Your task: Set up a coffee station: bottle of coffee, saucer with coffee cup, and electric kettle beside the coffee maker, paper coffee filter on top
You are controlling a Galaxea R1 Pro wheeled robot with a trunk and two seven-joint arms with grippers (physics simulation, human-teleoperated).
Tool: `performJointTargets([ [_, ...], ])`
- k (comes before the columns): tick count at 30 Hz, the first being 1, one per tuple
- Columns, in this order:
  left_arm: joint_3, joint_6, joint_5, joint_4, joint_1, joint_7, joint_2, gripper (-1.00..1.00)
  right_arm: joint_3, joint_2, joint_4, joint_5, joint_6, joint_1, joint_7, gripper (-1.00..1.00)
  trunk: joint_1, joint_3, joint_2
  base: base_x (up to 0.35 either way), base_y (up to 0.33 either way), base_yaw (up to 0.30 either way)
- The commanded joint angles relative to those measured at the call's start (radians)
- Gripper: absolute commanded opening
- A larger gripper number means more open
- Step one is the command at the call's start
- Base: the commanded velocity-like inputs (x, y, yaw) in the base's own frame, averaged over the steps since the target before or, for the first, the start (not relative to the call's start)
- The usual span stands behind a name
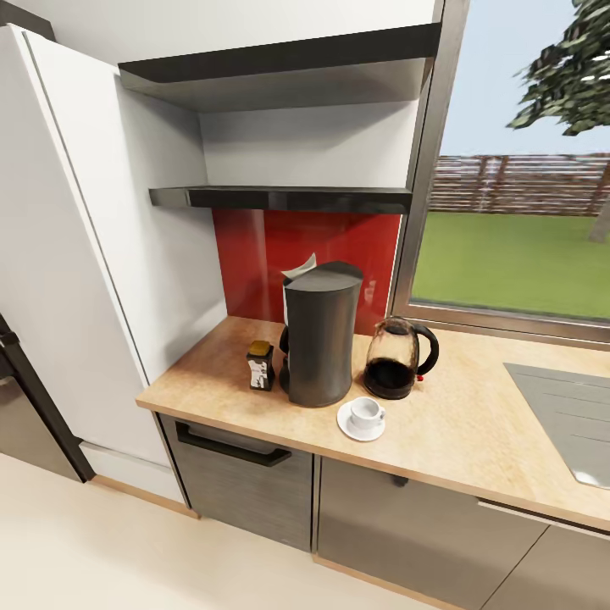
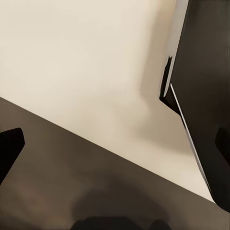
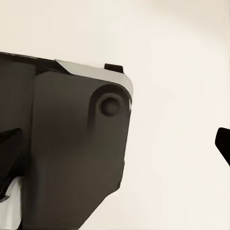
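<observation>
Cream floor (image 1: pixel 102 542) covers the near part of the head view, and behind it stand dark grey cabinets (image 1: pixel 246 474) that carry the kitchen countertop (image 1: pixel 474 432), a light wood-grain worktop which runs to the right, where a corner of the steel sink (image 1: pixel 568 415) is set into it. Nearest on this worktop is the saucer (image 1: pixel 346 424), a small white plate, and the coffee cup (image 1: pixel 367 413) stands on it with the handle to the right. Just behind and to the left of the saucer stands the coffee maker (image 1: pixel 320 335), tall and dark grey, and the paper coffee filter (image 1: pixel 298 268) shows as a white pointed piece at its top far edge. The bottle of coffee (image 1: pixel 261 365) stands close to the left of the machine, upright, with its golden-brown lid on. The electric kettle (image 1: pixel 398 356) stands close to the right of the machine, a little farther back than the cup, with its black handle to the right. Behind them is the red backsplash (image 1: pixel 254 254), and above it the kitchen shelf (image 1: pixel 280 198), a thin black board on the white wall. At the right a window (image 1: pixel 517 254) looks on green grass. In the left wrist view the dark fingertips (image 2: pixel 9 148) of the left gripper (image 2: pixel 115 153) stand wide apart over the floor. In the right wrist view the fingertips (image 3: pixel 223 143) of the right gripper (image 3: pixel 117 143) are also spread wide.
</observation>
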Motion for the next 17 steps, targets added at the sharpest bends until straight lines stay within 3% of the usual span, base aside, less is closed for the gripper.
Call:
performJointTargets([
  [1, 0.009, -0.004, -0.010, 0.000, 0.000, 0.001, -0.002, 1.00, -0.003, 0.000, 0.000, 0.008, -0.016, -0.001, -0.004, 1.00, 0.001, -0.002, -0.002, 0.000, 0.000, 0.000],
  [7, 0.013, -0.005, -0.010, 0.000, -0.002, 0.001, -0.011, 1.00, -0.003, 0.001, 0.000, 0.008, -0.130, -0.001, -0.004, 1.00, 0.001, -0.002, -0.002, 0.000, 0.000, 0.000],
  [17, 0.011, -0.005, -0.010, -0.001, -0.002, 0.001, -0.008, 1.00, -0.003, 0.001, 0.000, 0.008, -0.147, -0.001, -0.004, 1.00, 0.001, -0.002, -0.002, 0.000, 0.000, 0.000],
])
